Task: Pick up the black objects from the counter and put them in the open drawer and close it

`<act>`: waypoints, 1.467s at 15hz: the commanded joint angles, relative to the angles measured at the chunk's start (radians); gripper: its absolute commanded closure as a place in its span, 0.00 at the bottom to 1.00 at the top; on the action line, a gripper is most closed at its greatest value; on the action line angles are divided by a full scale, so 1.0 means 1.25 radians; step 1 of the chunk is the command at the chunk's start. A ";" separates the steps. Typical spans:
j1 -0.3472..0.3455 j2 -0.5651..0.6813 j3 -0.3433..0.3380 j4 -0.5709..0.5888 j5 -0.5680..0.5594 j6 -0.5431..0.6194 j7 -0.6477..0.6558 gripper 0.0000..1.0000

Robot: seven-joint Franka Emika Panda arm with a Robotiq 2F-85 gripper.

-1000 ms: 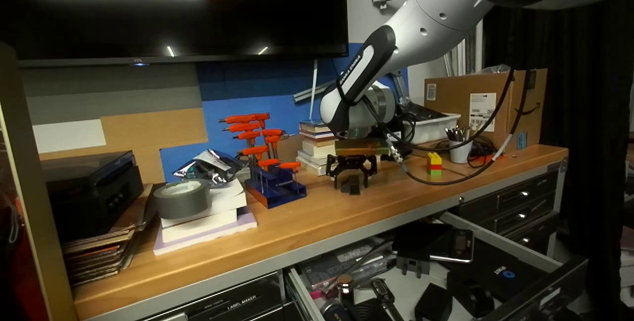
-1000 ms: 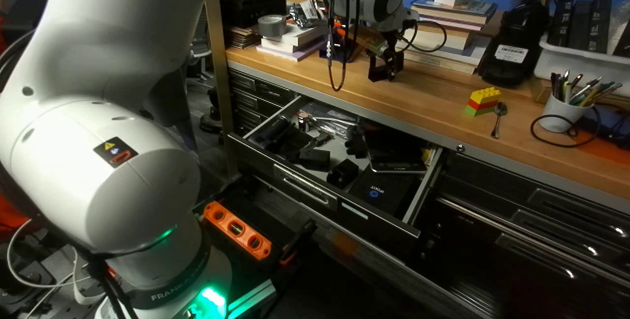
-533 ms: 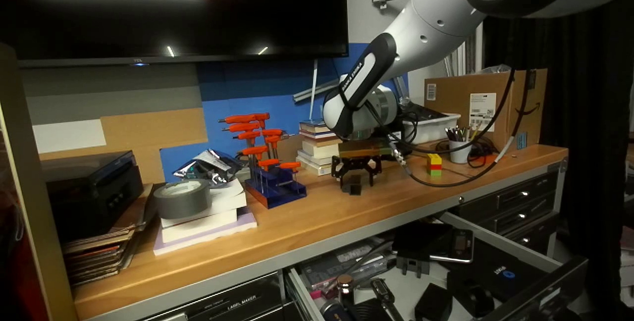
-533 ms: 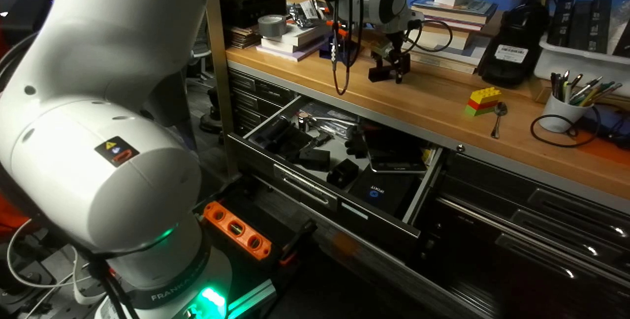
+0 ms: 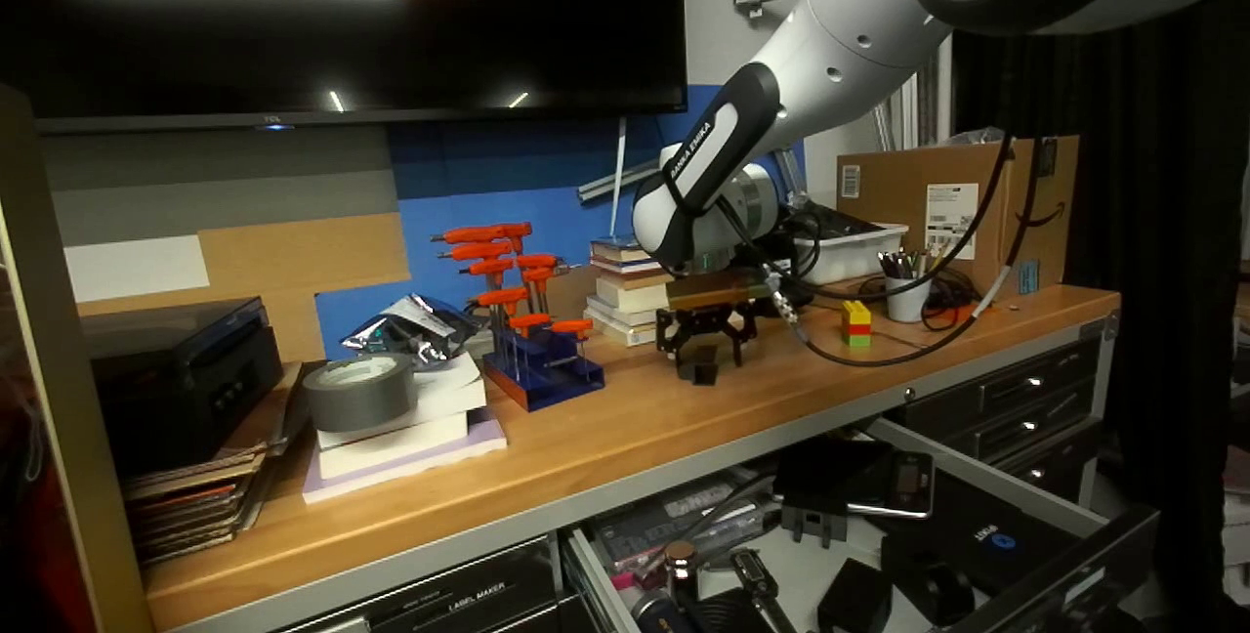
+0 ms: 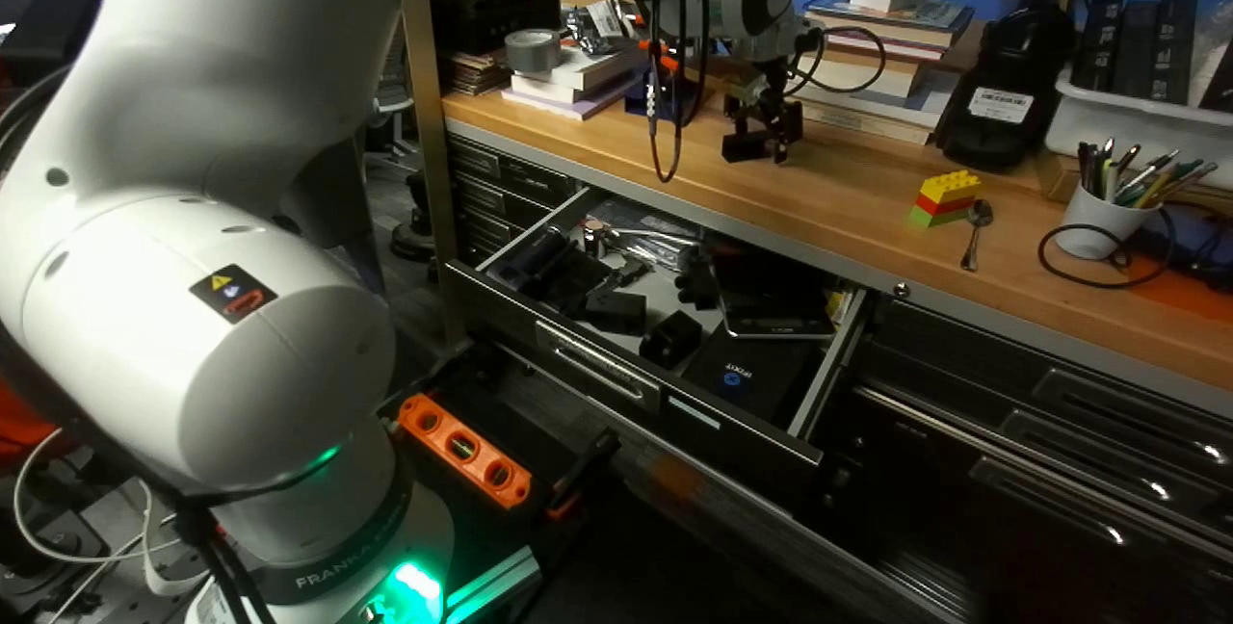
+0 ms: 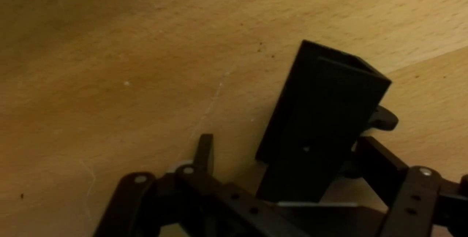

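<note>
A black block (image 7: 321,120) stands on the wooden counter (image 7: 146,65) between my fingers in the wrist view. Small dark knobs stick out from its right side. My gripper (image 7: 285,140) is open around it. A gap shows at the left finger; the right finger is very close to the block, and I cannot tell whether it touches. The gripper (image 5: 710,355) and block (image 5: 703,375) also show in an exterior view. The drawer (image 6: 501,308) is pulled open below the counter. Black blocks (image 6: 616,313) lie inside it; I cannot tell whether one is the second black object.
A hex-key stand (image 5: 542,374) and stacked books (image 5: 625,296) stand near the gripper. A yellow, red and green toy brick stack (image 6: 944,197), a spoon (image 6: 975,234) and a pen cup (image 6: 1103,220) stand on the counter. Tape and books (image 5: 391,438) are further along.
My gripper has shifted slightly towards the toy brick stack and its fingers remain apart around the black block. Whether the block itself moved is hard to tell. The drawer has not moved.
</note>
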 commanded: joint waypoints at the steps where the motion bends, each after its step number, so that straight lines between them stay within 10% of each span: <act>1: 0.015 -0.005 -0.015 0.012 -0.026 -0.047 0.029 0.00; 22: -0.016 -0.079 0.012 -0.084 0.004 -0.173 0.001 0.00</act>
